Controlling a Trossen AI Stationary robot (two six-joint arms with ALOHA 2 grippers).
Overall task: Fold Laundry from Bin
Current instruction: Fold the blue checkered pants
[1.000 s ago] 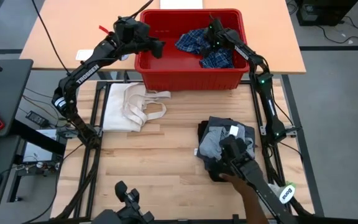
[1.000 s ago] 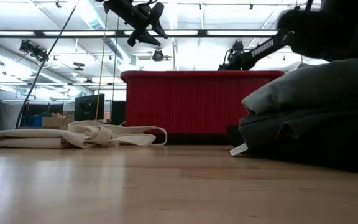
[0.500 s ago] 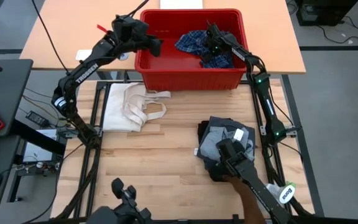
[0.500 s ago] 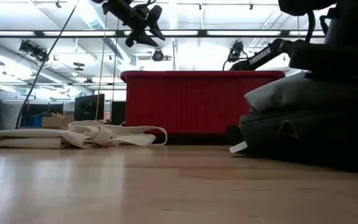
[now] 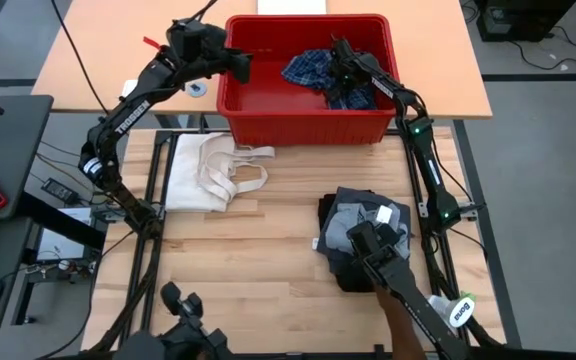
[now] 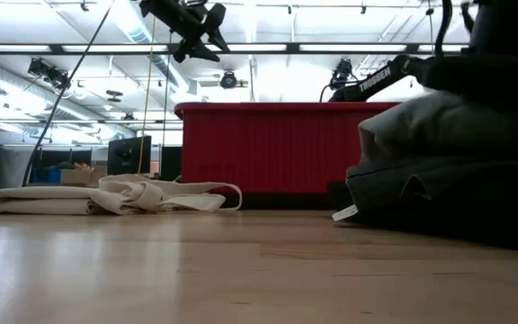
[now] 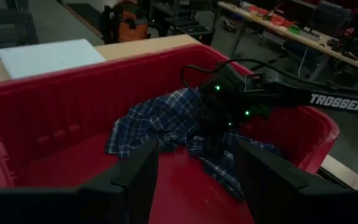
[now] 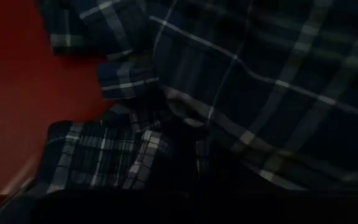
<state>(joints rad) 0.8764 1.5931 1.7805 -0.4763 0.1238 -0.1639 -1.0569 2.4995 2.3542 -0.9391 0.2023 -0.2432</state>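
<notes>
The red bin (image 5: 308, 128) stands at the table's far side. In it lies one piece of the laundry, a blue-and-white plaid shirt (image 5: 306, 68), crumpled on the bin's floor toward its right end. My right gripper (image 5: 340, 88) reaches down into the bin and is shut on the shirt (image 7: 154, 121). My left gripper (image 7: 194, 180) hangs open above the bin's left rim (image 5: 230, 70), level, pointing across the bin, with nothing between its fingers. In the low view only the bin's front wall (image 6: 286, 148) shows. My right gripper has a bunched fold of the plaid shirt (image 8: 179, 115), near the shirt's middle. It comes from above, slanting down from the bin's right side (image 7: 215, 140). The fingertips are buried in the cloth, so layers cannot be told. The shirt lies slack on the bin's floor.
A cream-white cloth with strap loops (image 5: 213, 170) lies flat at the table's left. A pile of folded grey and black garments (image 5: 368, 230) sits near the right edge. A dark hand-held device with a person's hand (image 5: 398, 285) rests against that pile from the near side.
My right gripper has sunk inside the bin from just over the plaid shirt down into it and has tipped steeper. My left gripper has drawn a little toward the table's left edge, from over the bin's inside to its left rim.
</notes>
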